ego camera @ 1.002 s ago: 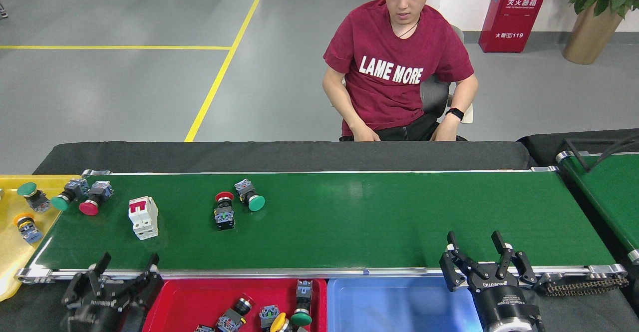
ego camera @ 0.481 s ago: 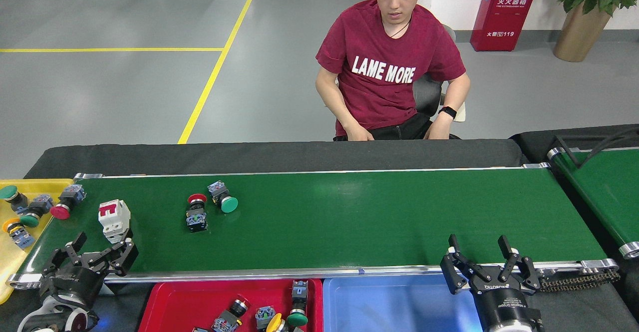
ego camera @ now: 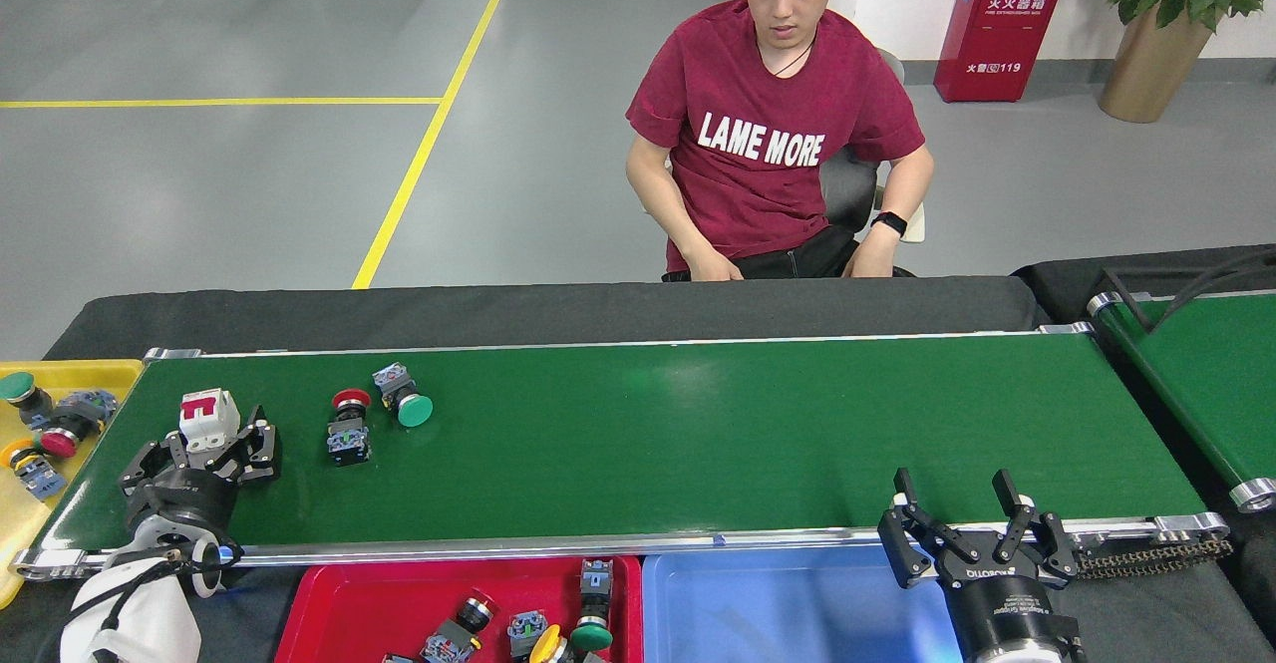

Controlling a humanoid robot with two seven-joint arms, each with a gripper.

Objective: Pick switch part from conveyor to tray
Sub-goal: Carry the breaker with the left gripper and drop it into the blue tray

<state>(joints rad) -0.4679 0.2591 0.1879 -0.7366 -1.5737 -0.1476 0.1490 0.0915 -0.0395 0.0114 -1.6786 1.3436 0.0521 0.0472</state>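
Note:
The conveyor (ego camera: 698,434) is a long green belt across the middle. A white switch part with a red top (ego camera: 207,418) stands on its left end. My left gripper (ego camera: 204,449) reaches over the belt, closing, with one finger on each side of that white part. A red-capped push-button switch (ego camera: 348,428) and a green-capped one (ego camera: 403,400) lie just to its right. My right gripper (ego camera: 963,515) hovers open and empty at the near rail, above the blue tray (ego camera: 788,608). The red tray (ego camera: 329,613) in front holds several switch parts.
A yellow tray (ego camera: 75,376) off the belt's left end holds several button switches. A seated person (ego camera: 773,135) faces me behind the conveyor. A second green belt with black cables (ego camera: 1206,374) lies at the right. A black table edge (ego camera: 548,309) runs behind the belt.
The parts on the belt have travelled left, and two button switches went off its end into the yellow tray. My left gripper moved from the near edge to straddle the white part. My right gripper stayed put.

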